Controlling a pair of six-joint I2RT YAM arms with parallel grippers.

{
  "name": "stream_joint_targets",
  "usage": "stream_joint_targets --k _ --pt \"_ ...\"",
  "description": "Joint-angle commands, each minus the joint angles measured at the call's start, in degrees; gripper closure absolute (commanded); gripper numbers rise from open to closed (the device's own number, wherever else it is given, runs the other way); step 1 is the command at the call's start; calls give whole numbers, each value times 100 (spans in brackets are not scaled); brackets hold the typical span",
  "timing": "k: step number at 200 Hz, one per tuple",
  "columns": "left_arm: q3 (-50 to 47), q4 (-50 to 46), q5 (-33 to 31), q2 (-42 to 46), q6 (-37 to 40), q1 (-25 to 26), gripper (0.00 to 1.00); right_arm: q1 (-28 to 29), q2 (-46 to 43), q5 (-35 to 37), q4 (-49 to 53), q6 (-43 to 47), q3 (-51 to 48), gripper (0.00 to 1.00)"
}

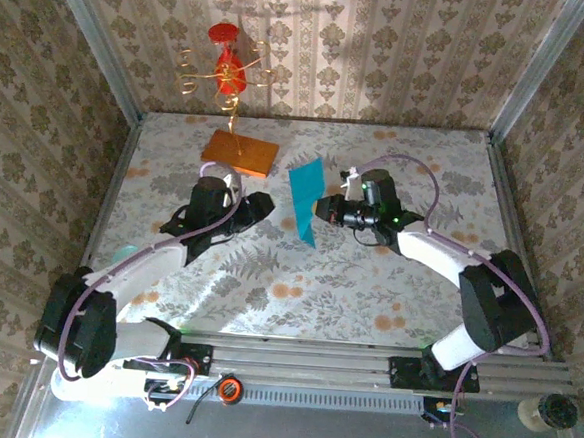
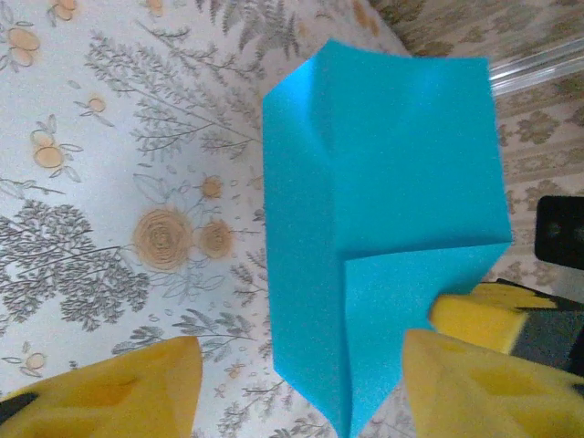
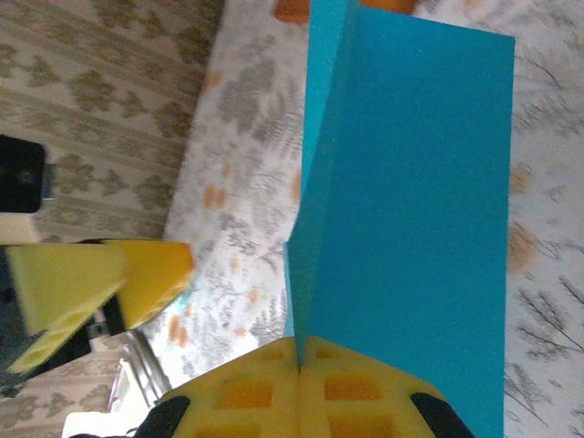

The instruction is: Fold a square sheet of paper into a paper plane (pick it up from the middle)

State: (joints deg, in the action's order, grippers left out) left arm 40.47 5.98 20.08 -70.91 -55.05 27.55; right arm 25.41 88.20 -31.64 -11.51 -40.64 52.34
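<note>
Floral table (image 1: 368,284), folded cyan paper (image 1: 305,195), pinched by right end effector (image 1: 320,208)

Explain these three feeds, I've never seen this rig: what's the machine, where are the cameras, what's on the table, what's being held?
Two robot arms are bolted at the near edge of the table. One picture looks down from above and behind them; the other two come from wrist cameras, so the yellow pads are each arm's own fingers. On the table: an orange slab and a red-and-gold wire ornament. The right gripper is shut on the partly folded cyan-blue paper sheet. The left gripper is open, facing it.
</note>
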Motion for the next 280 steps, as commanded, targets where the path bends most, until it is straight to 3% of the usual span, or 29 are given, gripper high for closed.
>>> stream_joint_targets --k 1,44,101,135,212,280 --pt "-50 386 271 122 113 33 24 -45 -221 -476 -621 -237 105 95" --pt "-8 1114 326 21 74 401 6 -45 -242 -1081 -1434 -1056 187 94" --pt "-19 2015 501 -159 -69 514 7 -53 -382 -1294 -1690 -1419 128 93" --pt "-105 2489 606 -158 -76 544 17 -88 -394 -1305 -1768 -1540 50 93" --pt "-285 2954 588 -160 -6 539 58 -146 -374 -1346 -1864 -1710 -27 92" --pt "-343 2906 385 -2 96 514 78 -158 -390 -1293 -1726 -1666 -95 92"
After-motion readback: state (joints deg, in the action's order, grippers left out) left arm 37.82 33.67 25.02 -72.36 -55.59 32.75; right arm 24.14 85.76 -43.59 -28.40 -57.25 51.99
